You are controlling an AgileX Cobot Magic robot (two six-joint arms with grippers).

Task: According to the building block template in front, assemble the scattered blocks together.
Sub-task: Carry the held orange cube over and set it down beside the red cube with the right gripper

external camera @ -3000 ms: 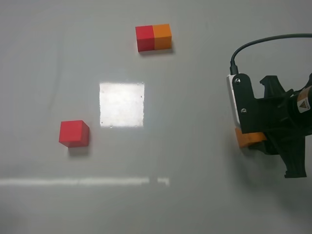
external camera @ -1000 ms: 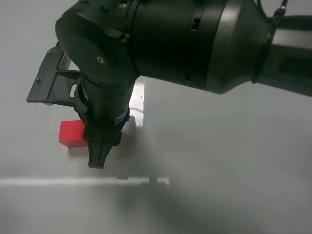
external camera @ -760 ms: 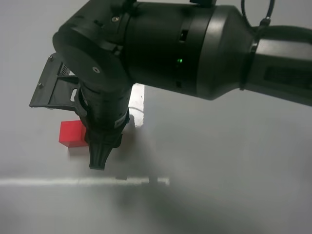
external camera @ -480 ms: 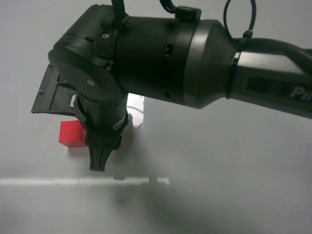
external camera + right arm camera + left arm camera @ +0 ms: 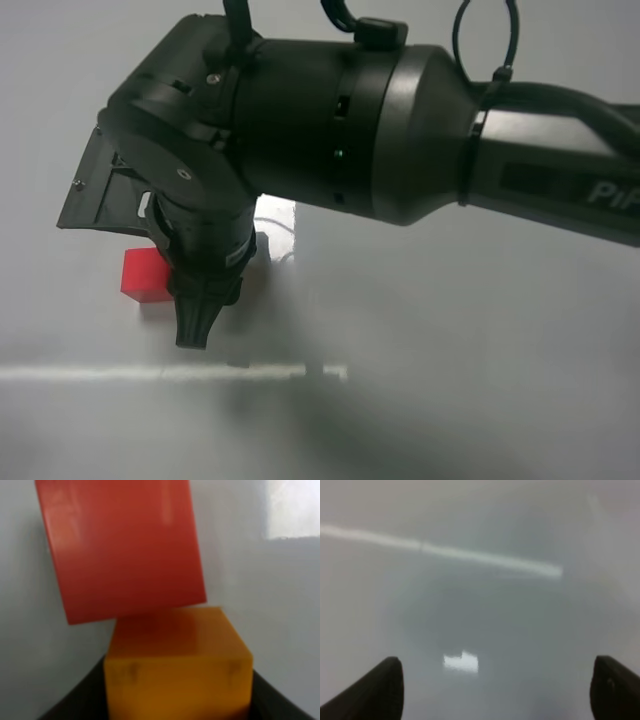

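Note:
The red cube (image 5: 142,277) sits on the grey table at the left, partly covered by my right arm (image 5: 330,120), which reaches across from the right. In the right wrist view the orange cube (image 5: 175,665) is clamped in my right gripper (image 5: 177,702), and its far edge touches the red cube (image 5: 122,550), which lies skewed against it. My left gripper (image 5: 495,690) stands open over bare table, with only its dark fingertips (image 5: 375,690) showing. The building block template is hidden behind the right arm.
The right arm's thick black body covers the middle and back of the table in the exterior view. A bright square reflection (image 5: 282,212) and a pale streak (image 5: 120,372) lie on the grey surface.
Three seconds ago my right gripper held the orange cube at the far right. It has since crossed to the red cube, and it crept slightly further left over the last second.

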